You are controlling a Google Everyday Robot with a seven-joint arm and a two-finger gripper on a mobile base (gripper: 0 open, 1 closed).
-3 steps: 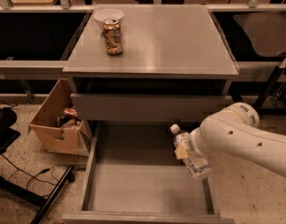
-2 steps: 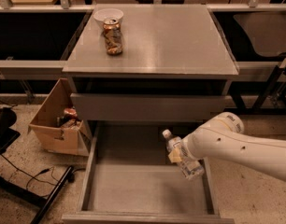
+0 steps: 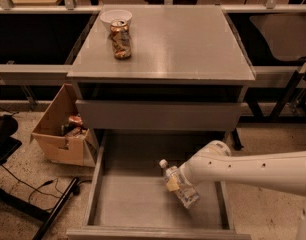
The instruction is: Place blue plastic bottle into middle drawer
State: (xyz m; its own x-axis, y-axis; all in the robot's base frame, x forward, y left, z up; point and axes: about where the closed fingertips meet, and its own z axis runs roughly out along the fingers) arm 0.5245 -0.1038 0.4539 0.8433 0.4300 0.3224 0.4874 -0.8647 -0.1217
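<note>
We see the bottle (image 3: 180,188) tilted, cap up and to the left, over the right part of the open drawer (image 3: 128,204) and its bare floor. The pincer (image 3: 176,183) is clamped on its body, at the end of a white arm (image 3: 253,171) coming in from the right. Above is a shut drawer front (image 3: 158,115), then the grey desk (image 3: 183,44), with a can (image 3: 121,40) and a bowl (image 3: 115,16) at its back left. A cardboard box (image 3: 58,134) sits on the speckled floor (image 3: 273,204) to the left.
</note>
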